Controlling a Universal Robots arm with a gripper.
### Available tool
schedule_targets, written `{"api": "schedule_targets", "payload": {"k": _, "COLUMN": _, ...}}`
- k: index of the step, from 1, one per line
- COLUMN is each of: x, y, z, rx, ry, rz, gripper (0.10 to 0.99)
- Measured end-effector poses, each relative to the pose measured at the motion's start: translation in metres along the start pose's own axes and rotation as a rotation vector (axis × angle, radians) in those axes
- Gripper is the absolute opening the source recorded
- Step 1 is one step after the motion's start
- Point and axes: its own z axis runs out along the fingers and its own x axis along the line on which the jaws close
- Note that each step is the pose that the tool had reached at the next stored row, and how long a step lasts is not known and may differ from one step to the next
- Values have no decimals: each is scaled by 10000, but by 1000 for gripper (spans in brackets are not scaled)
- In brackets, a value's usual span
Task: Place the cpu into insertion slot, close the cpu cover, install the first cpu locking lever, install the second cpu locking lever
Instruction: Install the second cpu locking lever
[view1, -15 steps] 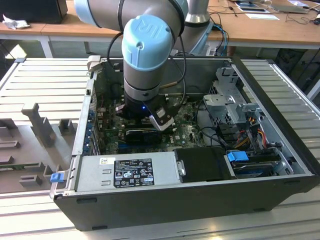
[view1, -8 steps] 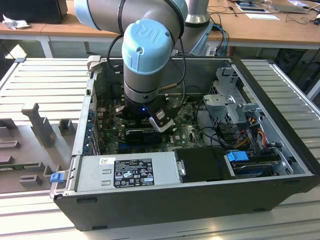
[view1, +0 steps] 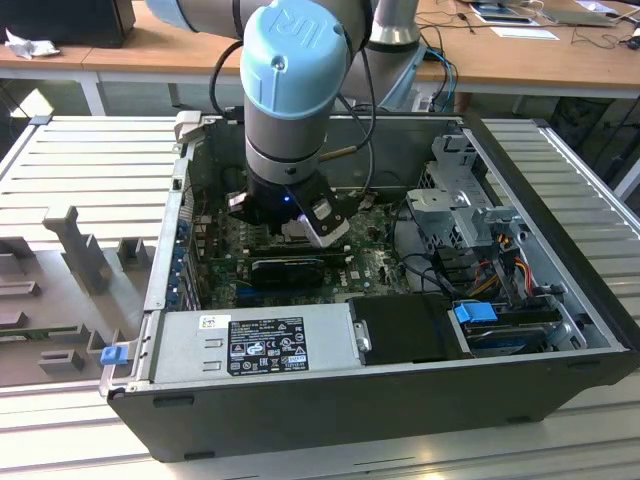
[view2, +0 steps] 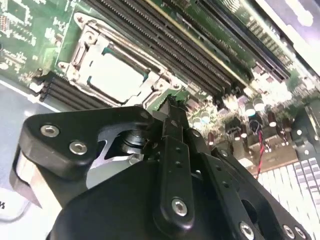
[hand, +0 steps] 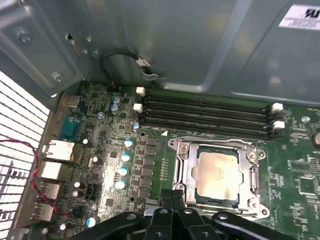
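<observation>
The cpu (hand: 217, 172) shows its pale metal face, lying flat in the insertion slot (hand: 212, 204) on the green board. Down flat around it lies the silvery cpu cover (hand: 187, 172), with the chip showing through its window. In the second wrist view the cpu (view2: 114, 77) and the cpu cover (view2: 82, 50) sit just beyond my fingertips. My gripper (hand: 173, 196) is shut with nothing between its fingers, its tips right at the socket's edge. In the exterior view my gripper (view1: 290, 235) reaches down into the open computer case over the board.
Long black memory slots (hand: 210, 112) run beside the socket. A grey case wall (hand: 200, 40) rises behind them. The power supply (view1: 260, 340), a black finned card (view1: 290, 268), a metal drive cage (view1: 460, 200) and loose cables (view1: 500, 260) crowd the case.
</observation>
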Motion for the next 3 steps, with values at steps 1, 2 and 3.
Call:
{"api": "schedule_targets", "payload": {"k": 1, "x": 0, "y": 2, "z": -5, "rx": -17, "ry": -4, "rz": -1, "gripper": 106}}
{"api": "schedule_targets", "payload": {"k": 2, "x": 0, "y": 2, "z": -5, "rx": -16, "ry": -3, "rz": -1, "gripper": 106}}
{"api": "schedule_targets", "payload": {"k": 3, "x": 0, "y": 2, "z": -5, "rx": -15, "ry": -2, "rz": -1, "gripper": 106}}
